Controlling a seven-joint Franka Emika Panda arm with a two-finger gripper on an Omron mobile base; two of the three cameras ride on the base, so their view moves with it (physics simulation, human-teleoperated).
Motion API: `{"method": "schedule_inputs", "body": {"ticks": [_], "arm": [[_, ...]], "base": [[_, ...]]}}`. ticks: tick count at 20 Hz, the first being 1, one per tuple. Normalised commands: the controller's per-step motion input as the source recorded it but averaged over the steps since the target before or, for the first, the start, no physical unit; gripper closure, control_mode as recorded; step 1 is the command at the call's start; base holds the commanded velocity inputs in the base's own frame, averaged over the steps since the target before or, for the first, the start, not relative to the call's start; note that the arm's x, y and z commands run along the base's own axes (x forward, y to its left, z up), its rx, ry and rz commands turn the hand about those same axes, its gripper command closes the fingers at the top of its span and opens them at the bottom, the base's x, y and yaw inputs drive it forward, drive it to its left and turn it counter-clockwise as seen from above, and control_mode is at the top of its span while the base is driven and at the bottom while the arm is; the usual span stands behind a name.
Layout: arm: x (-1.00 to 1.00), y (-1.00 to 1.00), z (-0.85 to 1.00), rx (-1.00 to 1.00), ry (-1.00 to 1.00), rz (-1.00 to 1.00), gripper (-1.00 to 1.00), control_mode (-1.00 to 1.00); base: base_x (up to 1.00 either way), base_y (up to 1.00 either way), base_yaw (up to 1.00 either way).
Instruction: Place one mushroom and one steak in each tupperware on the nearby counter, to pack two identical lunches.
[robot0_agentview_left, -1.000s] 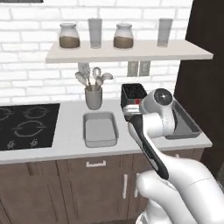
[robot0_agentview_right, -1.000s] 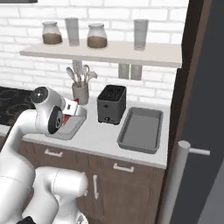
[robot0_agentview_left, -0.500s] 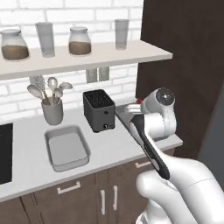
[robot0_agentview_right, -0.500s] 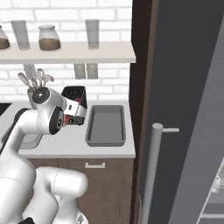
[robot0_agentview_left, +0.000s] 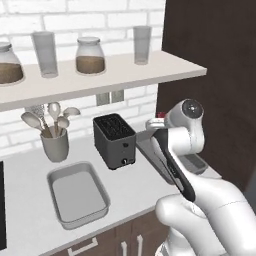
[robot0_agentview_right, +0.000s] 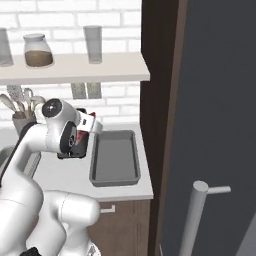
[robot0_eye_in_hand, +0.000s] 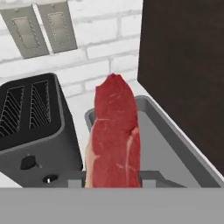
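Observation:
My gripper is shut on a red, white-marbled steak, which stands on end between the fingers. It hangs over the near end of the right tupperware, an empty grey tray against the dark wall. From the side, the gripper sits just left of that tupperware, level with the black toaster. A second empty tupperware lies on the counter left of the toaster. The arm covers much of the right tupperware in the left base view. The mushroom is out of view.
A black toaster stands between the two trays, close to my hand. A utensil pot sits at the back left, under a wall shelf with jars and glasses. A tall dark panel with a handle bounds the counter's right end.
The base has driven right, so the whole scene has slid left in both base views and the cooktop has almost left the picture. The steak stays gripped throughout.

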Motion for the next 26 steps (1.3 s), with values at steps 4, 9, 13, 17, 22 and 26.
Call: {"method": "schedule_inputs", "body": {"ticks": [4,9,13,17,22,26], "arm": [[0.06,-0.04,-0.33,0.00,0.03,-0.04,1.00,-1.00],[0.28,-0.02,-0.62,0.00,0.16,0.00,1.00,-1.00],[0.26,-0.13,-0.57,0.00,0.24,0.11,1.00,-1.00],[0.13,-0.49,-0.43,-0.05,0.13,0.31,1.00,-1.00],[0.31,-0.24,-0.39,-0.07,0.07,0.23,1.00,-1.00],[0.42,0.00,-0.23,-0.05,0.00,0.04,1.00,-1.00]], "base": [[0.02,-0.03,-0.02],[0.00,0.00,0.00],[0.00,0.00,0.00],[0.00,0.00,0.00],[0.00,0.00,0.00],[0.00,0.00,0.00]]}}
